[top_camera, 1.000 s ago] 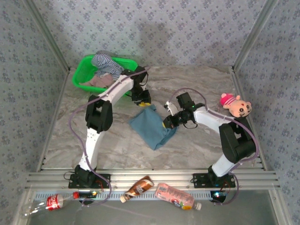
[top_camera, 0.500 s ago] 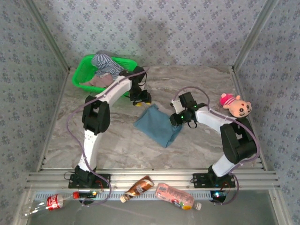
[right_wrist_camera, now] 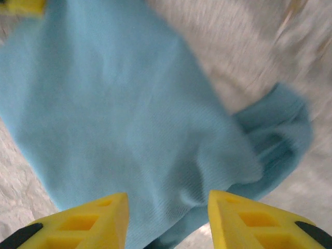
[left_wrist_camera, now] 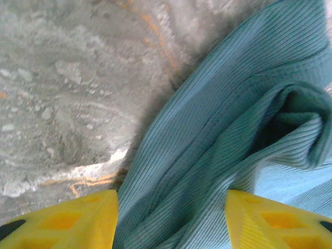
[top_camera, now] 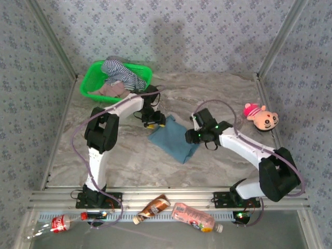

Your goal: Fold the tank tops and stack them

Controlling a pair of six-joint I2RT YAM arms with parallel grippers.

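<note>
1. Teal tank top (top_camera: 174, 140) lying mostly flat at the centre of the worktop (top_camera: 129, 161), between both arms.
2. Left gripper (left_wrist_camera: 171, 228) at its far left corner, jaws spread wide, ribbed fabric lying loose between them.
3. Right gripper (right_wrist_camera: 166, 220) over its right edge, jaws parted, nothing pinched.
4. Striped tank top (top_camera: 122, 70) and dusty pink tank top (top_camera: 110, 90) heaped in the green basket (top_camera: 89, 80), far left.

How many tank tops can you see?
3: teal top on the table; striped top and pink top in the green basket, where more may be hidden.
</note>
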